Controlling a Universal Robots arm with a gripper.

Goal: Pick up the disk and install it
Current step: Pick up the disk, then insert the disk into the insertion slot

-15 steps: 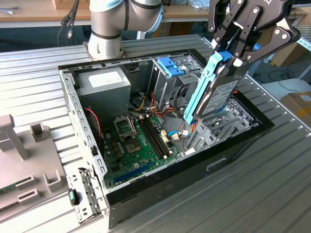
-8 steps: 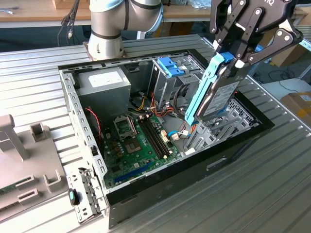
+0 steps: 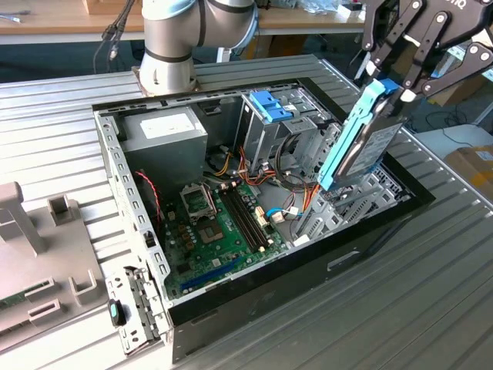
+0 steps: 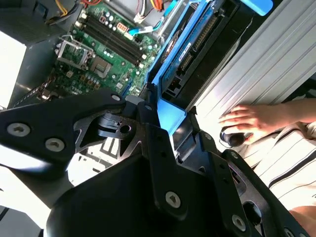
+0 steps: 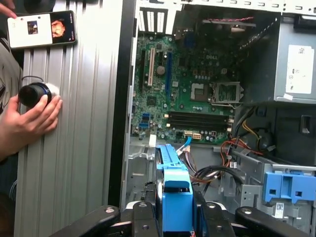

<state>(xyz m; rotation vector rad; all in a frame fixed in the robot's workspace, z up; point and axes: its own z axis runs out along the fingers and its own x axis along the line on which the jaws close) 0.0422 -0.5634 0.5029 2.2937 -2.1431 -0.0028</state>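
The disk point(image 3: 362, 142), a grey drive in light-blue rails, hangs tilted on edge over the open computer case point(image 3: 308, 254), toward the exterior view's right. My gripper point(image 3: 393, 86) is shut on its upper end. In the first wrist view the disk's blue rail point(image 5: 175, 190) runs out from between my black fingers point(image 5: 142, 215), pointing down into the case beside the metal drive cage point(image 5: 256, 170). In the second wrist view the disk point(image 4: 180, 54) stretches away from my gripper point(image 4: 165, 126) along the case's black side wall.
Inside the case lie a green motherboard point(image 3: 216, 223), a grey power supply point(image 3: 166, 131), loose cables, and a blue latch point(image 3: 269, 105) atop the drive cage. A person's hand point(image 5: 27, 121) rests on a black knob beside a phone point(image 5: 42, 29). A grey fixture point(image 3: 31, 254) stands at the exterior view's left.
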